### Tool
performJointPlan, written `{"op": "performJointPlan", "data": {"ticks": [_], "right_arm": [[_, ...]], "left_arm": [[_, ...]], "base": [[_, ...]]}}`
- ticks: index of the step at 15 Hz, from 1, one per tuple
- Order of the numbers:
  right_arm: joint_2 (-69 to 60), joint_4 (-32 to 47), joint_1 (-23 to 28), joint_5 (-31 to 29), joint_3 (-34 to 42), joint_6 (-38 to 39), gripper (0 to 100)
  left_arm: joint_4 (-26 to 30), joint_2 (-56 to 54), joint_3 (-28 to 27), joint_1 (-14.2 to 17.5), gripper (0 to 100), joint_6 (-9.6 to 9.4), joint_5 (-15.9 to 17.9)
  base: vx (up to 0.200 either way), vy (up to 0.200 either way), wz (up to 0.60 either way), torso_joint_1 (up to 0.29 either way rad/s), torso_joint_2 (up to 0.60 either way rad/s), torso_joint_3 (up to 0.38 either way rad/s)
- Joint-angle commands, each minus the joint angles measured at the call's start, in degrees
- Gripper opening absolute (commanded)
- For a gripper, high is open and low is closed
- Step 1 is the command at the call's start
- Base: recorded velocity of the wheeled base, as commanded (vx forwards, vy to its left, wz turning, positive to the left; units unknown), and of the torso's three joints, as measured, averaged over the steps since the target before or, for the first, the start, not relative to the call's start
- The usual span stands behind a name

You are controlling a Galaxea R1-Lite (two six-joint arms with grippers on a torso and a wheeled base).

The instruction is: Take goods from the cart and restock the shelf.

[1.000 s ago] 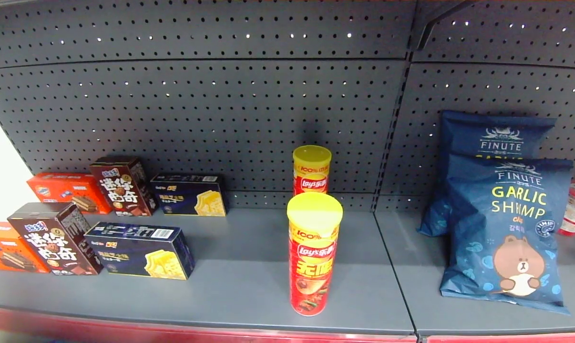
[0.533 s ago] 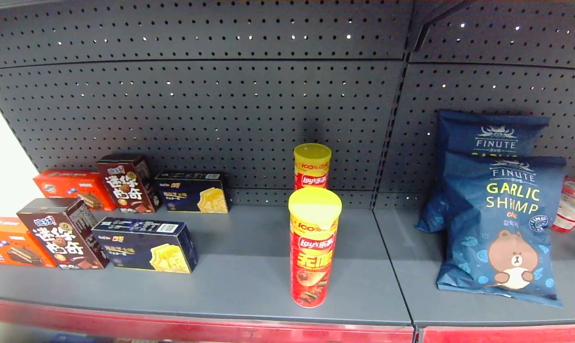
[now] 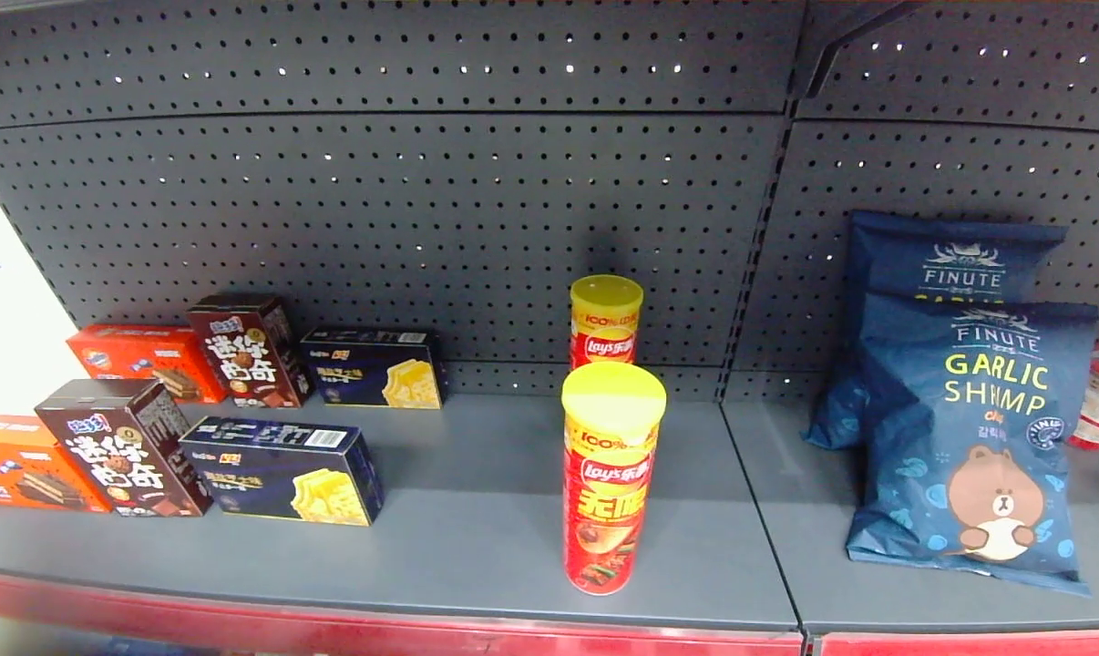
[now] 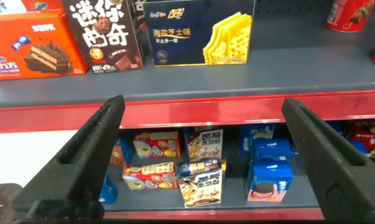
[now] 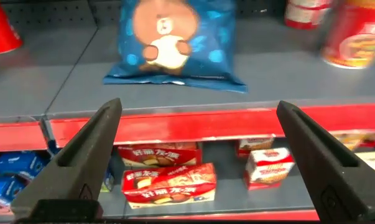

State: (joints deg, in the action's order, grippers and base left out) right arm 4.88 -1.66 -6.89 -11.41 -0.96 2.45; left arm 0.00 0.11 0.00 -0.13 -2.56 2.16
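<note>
On the shelf (image 3: 477, 538) I see, left to right, orange boxes (image 3: 21, 474), brown boxes (image 3: 121, 451), navy boxes (image 3: 281, 469), two red canisters (image 3: 609, 483) one behind the other, and blue bags (image 3: 973, 437) printed with a bear. My left tool (image 4: 203, 104) and right tool (image 5: 198, 107) hang near its red front edge, both spread wide and empty.

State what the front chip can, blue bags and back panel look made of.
Front can: likely a cardboard tube with a glossy printed wrap and a yellow plastic lid.
Blue bags: matte plastic film, crinkled.
Back panel: probably dark painted metal, with punched holes.
</note>
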Motion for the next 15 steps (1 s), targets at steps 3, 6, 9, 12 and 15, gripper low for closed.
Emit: {"op": "performJointPlan", "data": {"ticks": [3, 6, 9, 12, 15], "right_arm": [[0.3, 0.0, -0.1, 0.0, 0.0, 0.0, 100], [0.3, 0.1, -0.1, 0.0, 0.0, -0.3, 100], [0.3, 0.1, -0.1, 0.0, 0.0, -0.3, 100], [0.3, 0.1, -0.1, 0.1, 0.0, -0.3, 100], [0.3, 0.1, -0.1, 0.1, 0.0, -0.3, 100]], "left_arm": [[-0.1, -0.1, 0.0, 0.0, 100, 0.01, 0.0], [0.0, -0.1, 0.0, 0.0, 100, 0.01, 0.0], [0.0, -0.1, 0.0, 0.0, 100, 0.01, 0.0], [0.0, -0.1, 0.0, 0.0, 100, 0.10, 0.0], [-0.1, -0.1, 0.0, 0.0, 100, 0.01, 0.0]], "base": [[0.000, 0.000, 0.00, 0.000, 0.00, 0.000], [0.000, 0.000, -0.40, 0.002, 0.00, 0.002], [0.000, 0.000, 0.00, 0.000, 0.00, 0.000], [0.000, 0.000, 0.00, 0.000, 0.00, 0.000], [0.000, 0.000, 0.00, 0.000, 0.00, 0.000]]}}
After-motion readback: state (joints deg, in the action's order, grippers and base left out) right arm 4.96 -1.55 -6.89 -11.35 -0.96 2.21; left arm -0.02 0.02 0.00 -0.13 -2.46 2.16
